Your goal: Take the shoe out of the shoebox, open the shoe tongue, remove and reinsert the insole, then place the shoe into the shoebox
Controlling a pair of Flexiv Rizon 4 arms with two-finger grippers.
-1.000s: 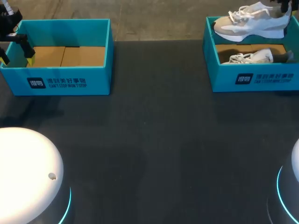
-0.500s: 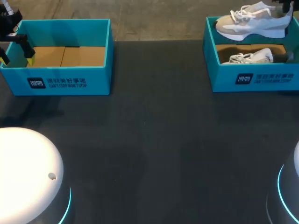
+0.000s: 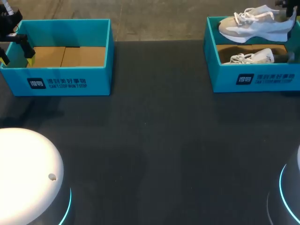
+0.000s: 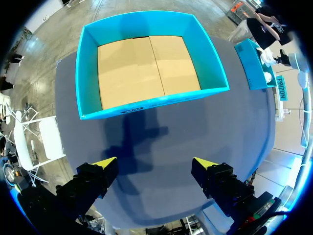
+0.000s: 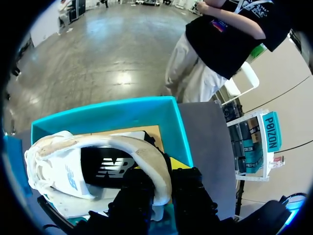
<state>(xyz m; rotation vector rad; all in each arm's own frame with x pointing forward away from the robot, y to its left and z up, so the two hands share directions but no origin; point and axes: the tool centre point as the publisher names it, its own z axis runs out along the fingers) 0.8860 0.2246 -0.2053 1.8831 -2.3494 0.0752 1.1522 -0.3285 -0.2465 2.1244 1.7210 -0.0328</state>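
Currently my right end effector [image 5: 164,185] grips the shoe [image 3: 255,29] above the shoebox [image 3: 253,78]; left end effector [image 4: 155,164] open.

Dark, matte table top [image 3: 154,140] under even light, faint soft shadows

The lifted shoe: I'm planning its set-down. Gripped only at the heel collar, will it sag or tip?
The shoe is probably stiff: it hangs nearly level from the right gripper. It looks light, held by its heel alone. That soft edge might twist in the grip, and the loose laces could snag.
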